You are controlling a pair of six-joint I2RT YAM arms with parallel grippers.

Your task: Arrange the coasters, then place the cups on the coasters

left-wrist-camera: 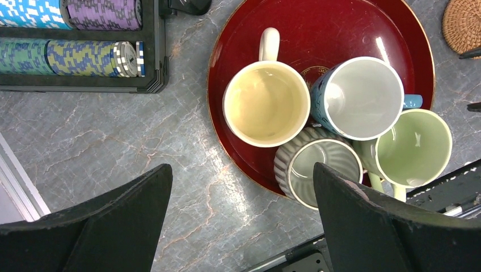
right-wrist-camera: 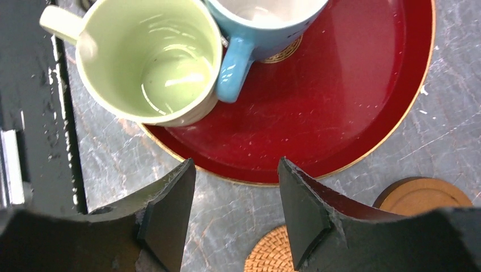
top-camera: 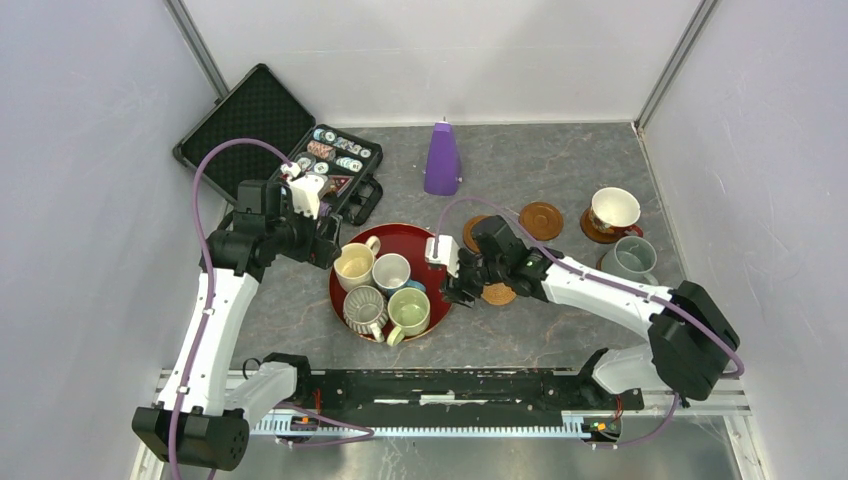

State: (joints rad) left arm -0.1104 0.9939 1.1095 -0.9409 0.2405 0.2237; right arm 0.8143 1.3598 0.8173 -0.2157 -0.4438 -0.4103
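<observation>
Four cups stand on the red tray [top-camera: 403, 240]: cream-yellow [left-wrist-camera: 266, 102], white with a blue handle [left-wrist-camera: 357, 96], ribbed grey [left-wrist-camera: 317, 170] and pale green [right-wrist-camera: 153, 62]. A patterned white cup [top-camera: 613, 210] and a grey-blue cup [top-camera: 630, 258] each sit on a dark coaster at the right. Bare light-brown coasters lie at the back [top-camera: 541, 220] and half under the right arm [top-camera: 473, 232]. My right gripper [right-wrist-camera: 235, 164] hovers at the tray's right rim, jaws partly apart and empty, with the woven coaster [right-wrist-camera: 269, 252] just behind them. My left gripper [left-wrist-camera: 241, 170] stands wide open over the table left of the tray.
An open black case of poker chips [top-camera: 330, 165] lies at the back left, its lid [top-camera: 250, 115] leaning outward. A purple cone [top-camera: 442, 158] stands at the back centre. The black base rail [top-camera: 450, 385] runs along the near edge. Walls close in on both sides.
</observation>
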